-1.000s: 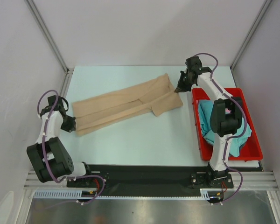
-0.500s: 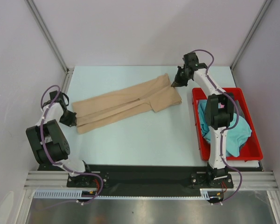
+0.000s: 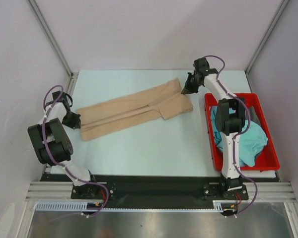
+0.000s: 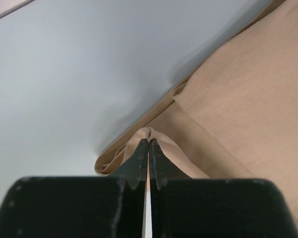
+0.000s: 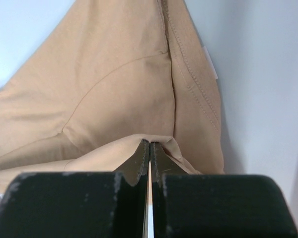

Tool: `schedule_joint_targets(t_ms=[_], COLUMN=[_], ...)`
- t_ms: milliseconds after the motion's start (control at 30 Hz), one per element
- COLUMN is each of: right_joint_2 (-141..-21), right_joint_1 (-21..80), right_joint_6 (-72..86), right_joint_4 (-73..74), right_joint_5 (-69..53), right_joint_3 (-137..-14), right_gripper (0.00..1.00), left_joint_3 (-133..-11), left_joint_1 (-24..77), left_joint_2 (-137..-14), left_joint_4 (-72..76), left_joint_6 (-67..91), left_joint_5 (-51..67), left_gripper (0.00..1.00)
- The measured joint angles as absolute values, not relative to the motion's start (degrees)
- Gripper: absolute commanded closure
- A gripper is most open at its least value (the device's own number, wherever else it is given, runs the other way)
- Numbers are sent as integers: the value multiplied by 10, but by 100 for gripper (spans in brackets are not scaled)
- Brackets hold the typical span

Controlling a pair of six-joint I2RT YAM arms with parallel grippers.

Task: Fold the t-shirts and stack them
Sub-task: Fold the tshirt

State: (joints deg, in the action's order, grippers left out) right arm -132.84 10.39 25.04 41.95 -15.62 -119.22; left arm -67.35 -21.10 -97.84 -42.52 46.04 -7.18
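The table (image 3: pixel 139 148) is a smooth, pale blue-white flat top and takes up most of the overhead view. Across its middle lies the tan t-shirt (image 3: pixel 129 111), folded lengthwise into a long narrow band. It runs slantwise from the left side up toward the far right, and its right end is broader, with a squarish flap. The cloth is soft and matte with shallow creases. In the right wrist view, double rows of stitching show along a curved seam.

At the right edge of the table sits the red bin (image 3: pixel 268 162), a glossy rectangular plastic tray with low walls. A teal t-shirt (image 3: pixel 248 141) lies crumpled inside it in loose folds.

The left gripper (image 3: pixel 75 120) is at the band's left end. Its black tapered fingers are pressed tight together, pinching a small raised ridge of the tan cloth's edge. The right gripper (image 3: pixel 185 90) is at the far right end. Its fingers are likewise closed to a thin slit, nipping a puckered fold of the same shirt.
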Motion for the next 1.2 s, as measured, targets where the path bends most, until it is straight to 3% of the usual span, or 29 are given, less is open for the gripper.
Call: schedule_joint_targets(t_ms=[967,1067,1133,1200], right_joint_2=[-1402,-1406,-1411,-1416], right_joint_1=[96,96,96,95], right_joint_6=[277,281,285,286], right_joint_4=[400,400,400,399], right_joint_5=[-181,-183,-184,-183], right_joint_3=[-1253,-1262,-1270,-1275], right_gripper=[97,96,95,91], left_joint_3=[-756,-759,-760,-761], left_joint_1=[-211,-211,-211,-211], left_joint_2=[-1078,-1083,-1083,-1083], left_joint_4=[-449,-454,-456,-458], left_joint_6=[464,464,463,459], left_joint_5=[-72,-73,-76,-90], left_gripper=[99,91,77,54])
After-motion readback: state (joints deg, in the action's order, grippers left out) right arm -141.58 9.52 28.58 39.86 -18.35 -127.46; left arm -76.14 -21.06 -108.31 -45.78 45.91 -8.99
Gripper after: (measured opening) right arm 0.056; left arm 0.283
